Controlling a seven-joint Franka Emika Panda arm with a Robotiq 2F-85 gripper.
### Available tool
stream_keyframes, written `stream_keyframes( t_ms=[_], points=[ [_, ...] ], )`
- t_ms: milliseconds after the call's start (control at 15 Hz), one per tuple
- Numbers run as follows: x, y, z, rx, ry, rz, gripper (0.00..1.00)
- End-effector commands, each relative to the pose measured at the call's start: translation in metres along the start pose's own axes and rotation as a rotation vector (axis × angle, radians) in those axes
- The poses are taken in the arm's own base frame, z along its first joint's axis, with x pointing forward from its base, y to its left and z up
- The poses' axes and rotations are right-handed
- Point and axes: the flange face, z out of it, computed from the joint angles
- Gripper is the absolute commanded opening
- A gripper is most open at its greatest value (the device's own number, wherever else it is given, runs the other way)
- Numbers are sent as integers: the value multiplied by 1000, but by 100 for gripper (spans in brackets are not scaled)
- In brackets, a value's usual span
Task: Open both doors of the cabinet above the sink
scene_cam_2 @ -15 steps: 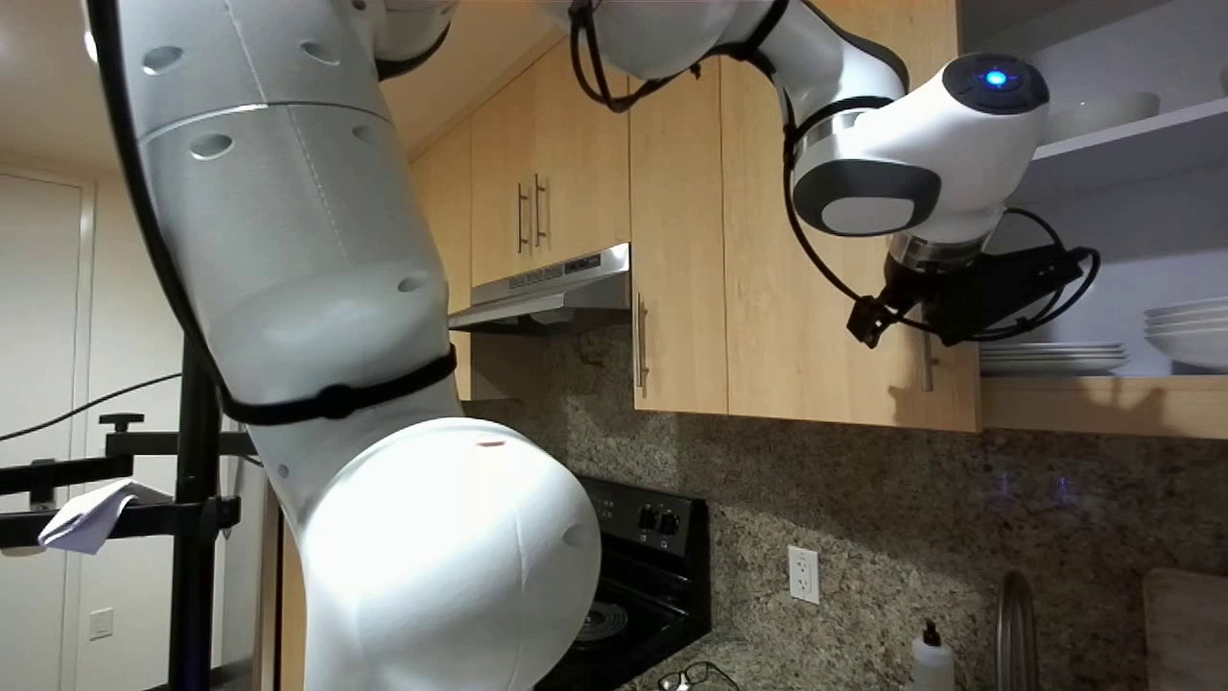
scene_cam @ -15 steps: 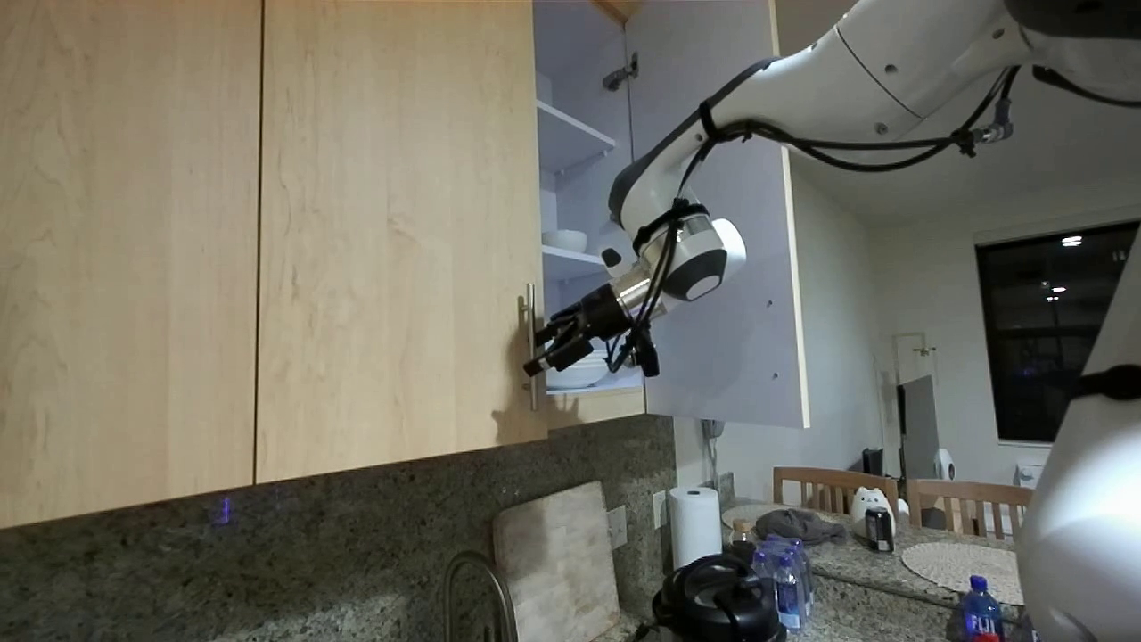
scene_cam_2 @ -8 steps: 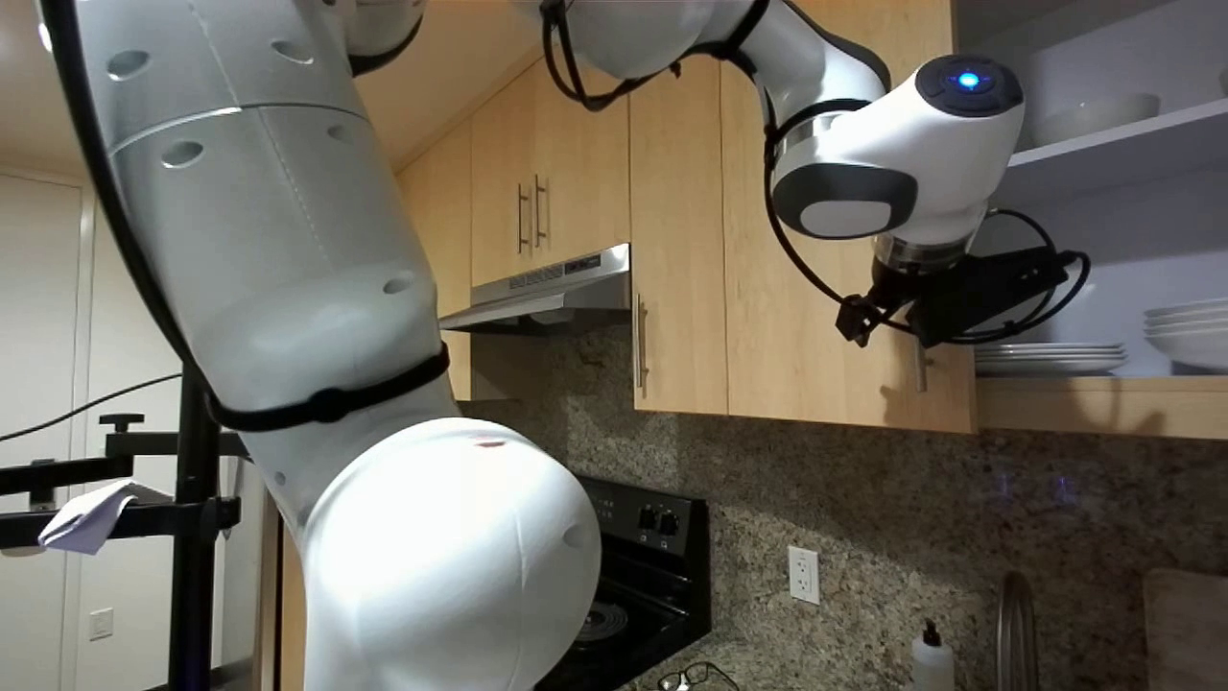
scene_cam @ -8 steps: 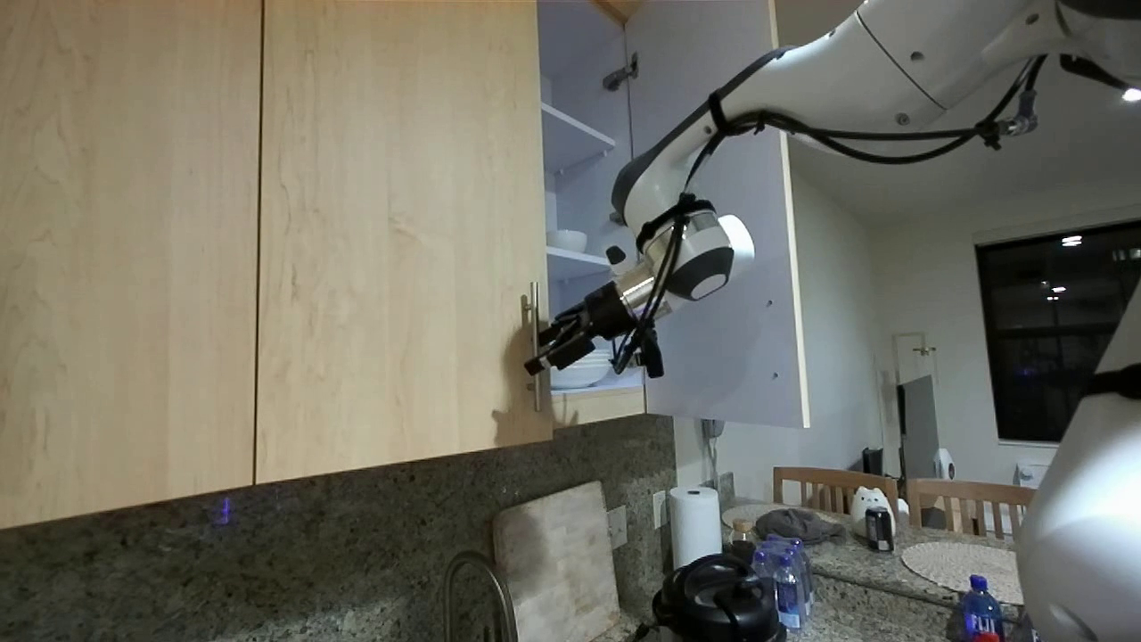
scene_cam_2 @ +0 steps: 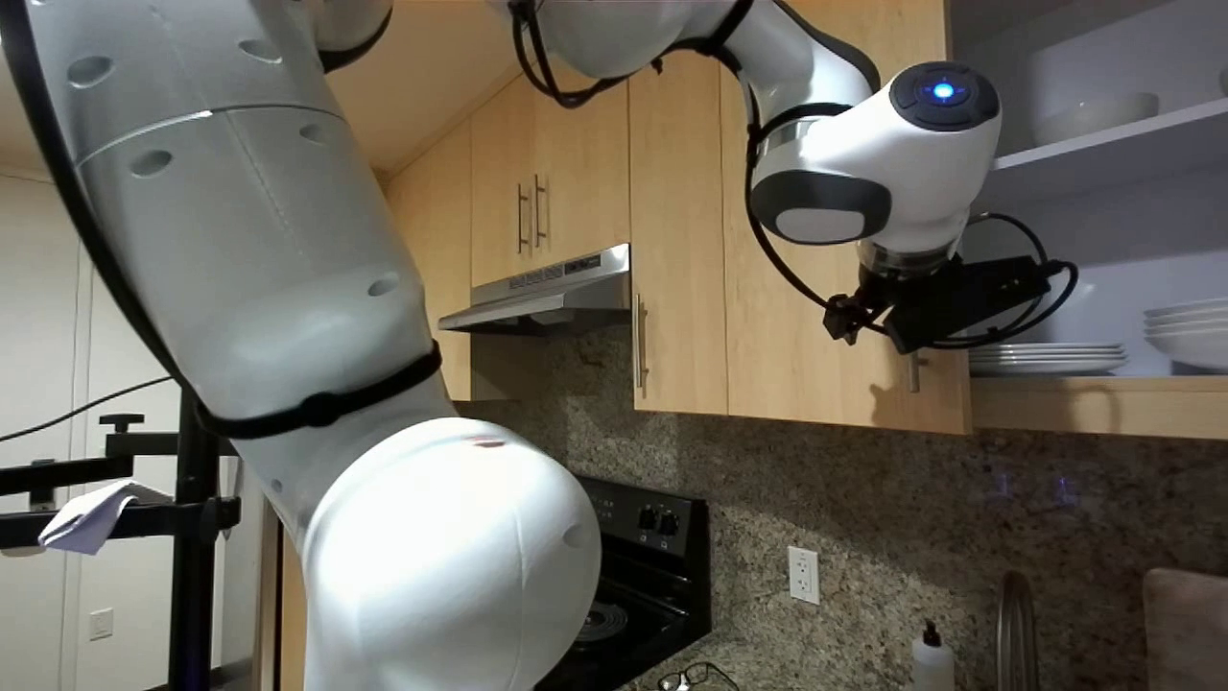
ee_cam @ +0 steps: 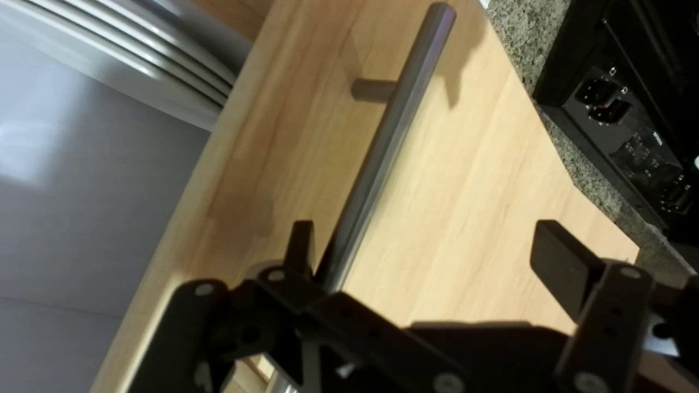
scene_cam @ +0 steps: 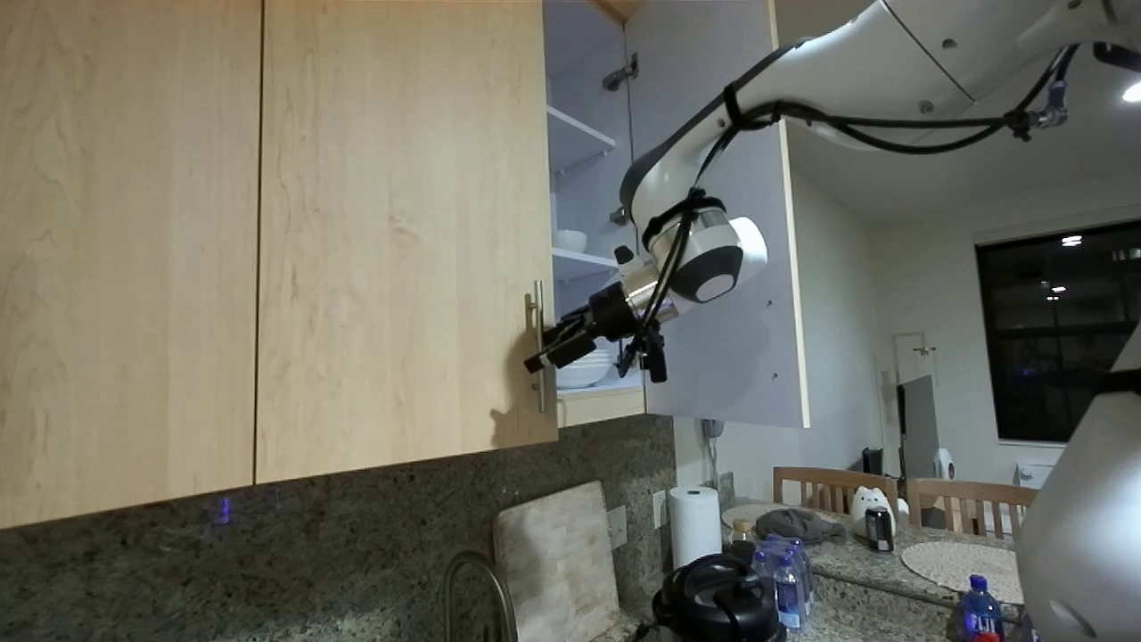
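One maple door of the cabinet stands swung wide, its white inner face showing. The other door, also seen in an exterior view as a wood door, is slightly ajar. Its bar handle runs diagonally through the wrist view. My gripper is open around that handle, fingers far apart. The bar lies close beside the finger on the door-edge side; whether they touch I cannot tell. The opposite finger is over bare wood. Only the faucet shows; the sink is out of view.
White plates and a bowl sit on the cabinet shelves. Below are a cutting board, a paper towel roll, a black pot and bottles. A range hood hangs over the stove.
The ajar door's free edge has swung out slightly. My arm and gripper have drawn back from the cabinet with it, the gripper staying at the handle. The wide-open door has not moved.
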Motion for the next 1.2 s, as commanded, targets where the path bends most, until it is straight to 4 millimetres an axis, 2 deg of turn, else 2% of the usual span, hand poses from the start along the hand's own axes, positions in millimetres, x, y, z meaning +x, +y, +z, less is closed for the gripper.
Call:
stream_keyframes(
  t_ms=[0, 400, 1133],
  points=[
    [21, -56, 7, 37, 29, 9, 100],
    [25, -74, -1, -42, 15, 60, 100],
    [33, -102, -18, -78, 4, 74, 100]
  ],
)
